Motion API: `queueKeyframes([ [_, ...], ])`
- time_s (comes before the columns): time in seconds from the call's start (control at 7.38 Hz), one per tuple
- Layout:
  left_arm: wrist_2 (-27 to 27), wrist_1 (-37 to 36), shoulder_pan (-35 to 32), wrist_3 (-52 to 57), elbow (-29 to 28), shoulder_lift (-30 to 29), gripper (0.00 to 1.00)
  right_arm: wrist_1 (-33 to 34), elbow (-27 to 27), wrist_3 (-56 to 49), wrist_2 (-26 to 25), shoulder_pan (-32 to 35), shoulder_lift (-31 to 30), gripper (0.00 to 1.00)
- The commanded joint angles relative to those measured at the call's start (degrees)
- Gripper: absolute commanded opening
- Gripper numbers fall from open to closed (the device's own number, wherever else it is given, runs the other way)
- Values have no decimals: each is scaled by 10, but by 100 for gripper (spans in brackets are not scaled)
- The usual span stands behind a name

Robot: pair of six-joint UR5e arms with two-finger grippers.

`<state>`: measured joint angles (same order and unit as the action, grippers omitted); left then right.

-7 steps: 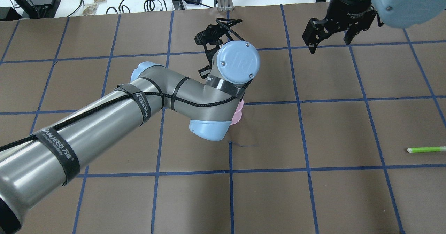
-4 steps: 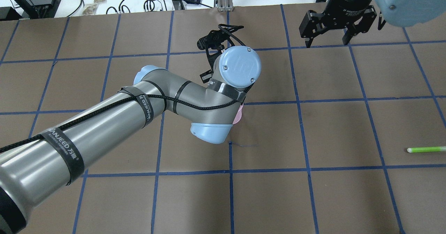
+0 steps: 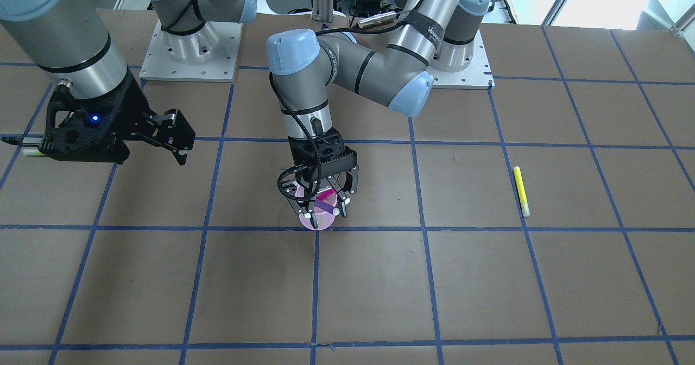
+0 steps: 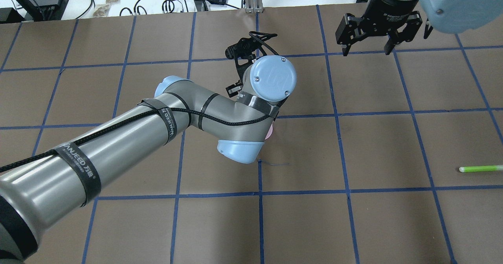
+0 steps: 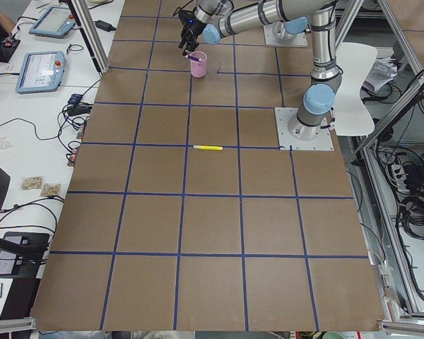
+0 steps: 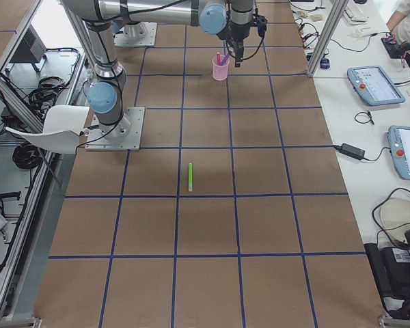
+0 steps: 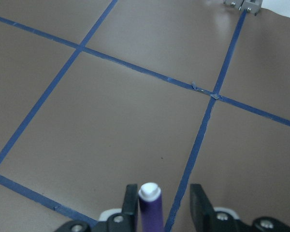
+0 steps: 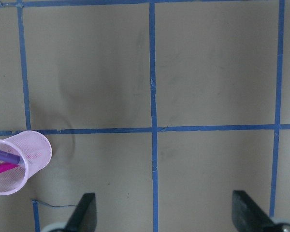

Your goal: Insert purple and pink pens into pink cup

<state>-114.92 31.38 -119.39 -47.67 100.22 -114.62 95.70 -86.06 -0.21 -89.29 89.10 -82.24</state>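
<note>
The pink mesh cup stands near the middle of the table; it also shows in the right wrist view. The purple pen and the pink pen both lean inside it. My left gripper hangs tilted over the cup, its fingers spread on either side of the purple pen's top, with a gap to one finger. In the overhead view my left arm hides all but a sliver of the cup. My right gripper is open and empty near the far edge.
A green pen lies on the table at my right side. A yellow pen lies on my left side. Brown mats with a blue tape grid cover the table. Cables and gear lie beyond the far edge.
My right gripper has turned slightly in place. My left wrist has come down slightly above the cup, covering more of it.
</note>
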Motion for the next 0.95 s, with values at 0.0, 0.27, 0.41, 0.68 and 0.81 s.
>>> queueKeyframes([
  [0.0, 1, 1, -1, 1, -1, -1, 100, 1, -1, -2, 0, 0, 1, 100],
  [0.27, 1, 2, -1, 11, -1, 0, 100, 2, -2, -2, 0, 0, 1, 100],
  [0.41, 5, 9, -2, 42, -10, 16, 100, 1, -2, -1, 0, 0, 1, 100],
  [0.68, 24, 55, 22, 164, -26, 34, 100, 1, 9, 6, 2, 1, 3, 100],
  [0.81, 40, 105, 46, 191, -40, 47, 100, 0, 8, 6, 2, 1, -2, 100],
])
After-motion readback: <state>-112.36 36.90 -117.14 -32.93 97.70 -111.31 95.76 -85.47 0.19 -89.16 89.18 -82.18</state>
